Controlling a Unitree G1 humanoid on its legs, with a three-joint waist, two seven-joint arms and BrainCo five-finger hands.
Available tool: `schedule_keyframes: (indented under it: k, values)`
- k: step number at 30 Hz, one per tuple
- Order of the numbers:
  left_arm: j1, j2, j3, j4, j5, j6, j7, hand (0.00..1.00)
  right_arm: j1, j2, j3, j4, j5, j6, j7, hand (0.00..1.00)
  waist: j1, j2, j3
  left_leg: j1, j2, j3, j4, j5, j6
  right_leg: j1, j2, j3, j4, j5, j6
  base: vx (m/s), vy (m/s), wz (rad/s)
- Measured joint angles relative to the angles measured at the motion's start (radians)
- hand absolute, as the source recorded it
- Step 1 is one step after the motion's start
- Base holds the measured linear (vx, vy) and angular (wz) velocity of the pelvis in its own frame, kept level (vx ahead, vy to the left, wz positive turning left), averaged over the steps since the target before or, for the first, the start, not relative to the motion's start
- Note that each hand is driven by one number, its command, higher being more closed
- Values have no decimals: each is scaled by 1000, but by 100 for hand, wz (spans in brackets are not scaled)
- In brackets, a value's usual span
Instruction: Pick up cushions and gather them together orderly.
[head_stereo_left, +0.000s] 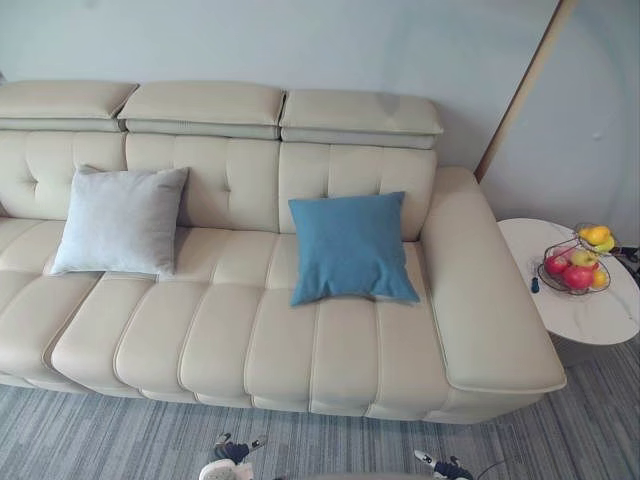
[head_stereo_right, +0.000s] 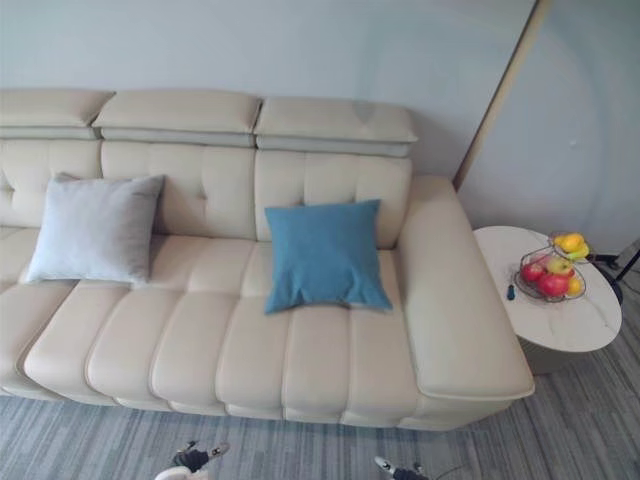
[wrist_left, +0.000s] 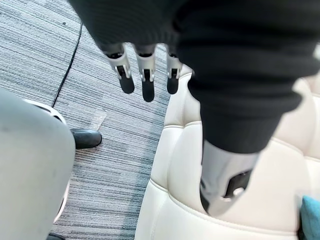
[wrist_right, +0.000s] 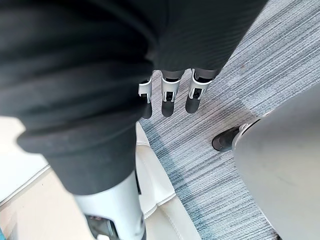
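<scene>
Left wrist view: left hand (wrist_left: 146, 80), fingers straight, relaxed and empty, beside the edge of the sofa (wrist_left: 180, 150); right hand (wrist_right: 170, 97) likewise. Grey cushion (head_stereo_left: 120, 222) and blue cushion (head_stereo_left: 350, 248) lean against the backrest beyond both hands, well apart.

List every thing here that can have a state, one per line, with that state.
Grey cushion: leaning on the sofa back, unheld.
Blue cushion: leaning on the sofa back, unheld, apart from the grey cushion.
Fruit basket: upright on the side table, holding fruit.
Left hand: open, empty.
Right hand: open, empty.
</scene>
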Motion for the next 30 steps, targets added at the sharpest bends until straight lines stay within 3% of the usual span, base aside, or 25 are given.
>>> schedule_keyframes:
  k: [12,16,21,23,24,25,26,27,28,30]
  values:
    - [-11,-2,1,0,0,9,-20,0,0,-2,12,-1,-31,21,6,0,-4,6,9,10,4,29,0,-3,-2,-6,2,24,5,0,0,-2,0,-6]
    - [-18,-9,29,0,0,24,-31,0,-16,-14,41,-4,-31,32,14,0,-4,9,16,15,21,125,13,-22,-16,-66,24,120,39,1,1,-38,-8,-69]
    - [-30,-9,48,2,1,29,-45,0,-18,-18,55,-18,-31,42,20,0,-17,7,39,2,59,248,114,-94,-37,-127,68,255,60,10,1,-14,-46,-86]
    - [-32,-10,65,1,2,28,-46,0,-40,-13,82,-47,-31,39,21,0,-17,7,43,-11,88,374,172,-136,-41,-200,111,342,69,56,2,-26,-37,-173]
    - [-33,-13,76,1,2,28,-46,0,-51,-11,86,-45,-31,39,21,0,-15,8,42,-20,100,405,188,-144,-35,-223,127,329,64,86,-8,-22,-69,-208]
    - [-39,-17,85,0,1,28,-45,0,-74,-2,95,-46,-33,38,21,0,-5,16,45,-35,138,464,210,-149,-29,-255,147,238,34,157,-59,-11,-145,-201]
    - [-48,-18,84,-1,1,27,-45,0,-95,8,97,-45,-34,38,20,0,-6,21,60,-30,146,494,211,-149,-29,-283,134,35,61,122,-101,-9,-155,-189]
    - [-58,-16,84,-1,0,27,-45,0,-95,11,95,-46,-34,38,19,0,-9,9,68,-18,138,513,214,-149,-29,-283,107,-84,90,80,-107,0,-164,-138]
    - [-72,-25,79,-2,0,28,-44,0,-87,8,86,-49,-35,38,18,0,-13,19,75,0,141,551,223,-149,-29,-278,68,-212,117,74,-124,6,-81,-70]
    - [-89,-43,73,-2,0,25,-45,0,-84,8,75,-62,-40,36,13,0,-18,29,80,43,147,572,226,-148,-30,-258,74,-232,138,72,-128,17,-89,-74]
